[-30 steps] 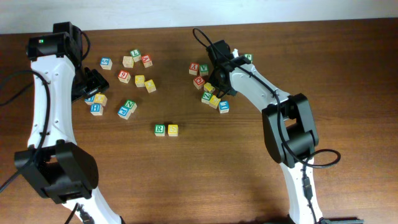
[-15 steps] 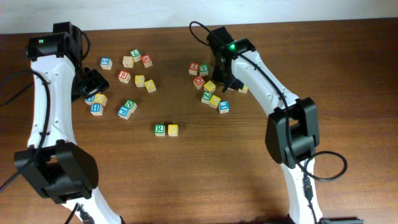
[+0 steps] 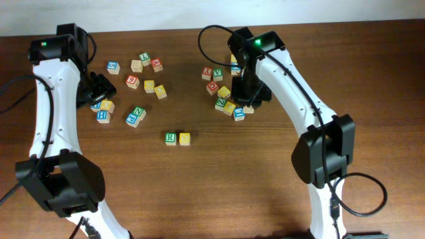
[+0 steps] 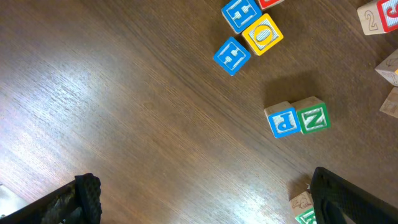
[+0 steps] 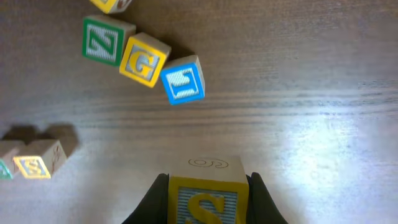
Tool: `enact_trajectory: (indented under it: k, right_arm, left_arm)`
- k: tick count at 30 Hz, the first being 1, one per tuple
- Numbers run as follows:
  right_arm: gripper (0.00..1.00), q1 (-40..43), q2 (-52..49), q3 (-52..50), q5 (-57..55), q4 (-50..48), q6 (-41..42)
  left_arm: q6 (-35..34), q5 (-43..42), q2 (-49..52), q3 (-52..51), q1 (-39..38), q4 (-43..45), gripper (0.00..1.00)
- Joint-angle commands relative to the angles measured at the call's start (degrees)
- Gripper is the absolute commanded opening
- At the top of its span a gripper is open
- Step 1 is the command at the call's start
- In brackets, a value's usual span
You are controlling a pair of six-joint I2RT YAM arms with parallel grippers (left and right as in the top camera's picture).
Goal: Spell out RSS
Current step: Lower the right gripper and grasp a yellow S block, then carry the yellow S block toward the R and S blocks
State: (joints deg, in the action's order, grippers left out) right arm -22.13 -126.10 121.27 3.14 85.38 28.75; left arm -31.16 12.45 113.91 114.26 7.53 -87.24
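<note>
The green-and-white R cube [image 3: 170, 138] sits near the table's middle with a yellow cube [image 3: 184, 138] just to its right; in the right wrist view that cube [image 5: 37, 160] shows an S. My right gripper [image 5: 208, 202] is shut on another yellow S cube [image 5: 208, 190], held above the bare wood, one finger on each side. From overhead the right gripper [image 3: 250, 98] hangs by the right-hand cluster. My left gripper [image 4: 211, 205] is open with nothing between its fingers, and it hovers at the far left [image 3: 99, 89].
A cluster of cubes [image 3: 226, 99] lies under the right arm, including a green cube [image 5: 101, 40], a yellow G [image 5: 145, 60] and a blue cube [image 5: 183, 79]. More cubes [image 3: 136, 83] are scattered at the left, among them a blue P [image 4: 284, 120] beside a green cube [image 4: 312, 116].
The right gripper has closed on the yellow S cube and shifted right and toward the front, off the cluster. The left arm has not moved.
</note>
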Motion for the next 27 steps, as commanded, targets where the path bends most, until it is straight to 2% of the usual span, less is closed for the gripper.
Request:
enact_trajectory:
  k: [1,9,14,19,24,27]
  right_arm:
    - [0.13,-1.1,8.9,0.9,0.5,1.9,-1.6]
    - [0.15,-9.7,20.9,0.8,-6.8,8.7,0.1]
    - [0.17,-17.4,20.9,-1.4,-11.9,6.7,5.0]
    - [0.18,-18.0,20.8,-13.3,-11.6,-5.2,8.5]
    - [0.18,-18.0,20.8,-30.1,-3.4,-25.6,9.3]
    - [0.21,-18.0,20.8,-38.0,-2.6,-35.5,11.0]
  left_arm:
    - [-1.0,0.3,-0.8,0.3,0.2,0.0,0.99]
    - [-1.0,0.3,-0.8,0.3,0.2,0.0,0.99]
    - [-1.0,0.3,-0.8,0.3,0.2,0.0,0.99]
    - [-1.0,0.3,-0.8,0.3,0.2,0.0,0.99]
    - [-1.0,0.3,-0.8,0.3,0.2,0.0,0.99]
    - [-1.0,0.3,-0.8,0.3,0.2,0.0,0.99]
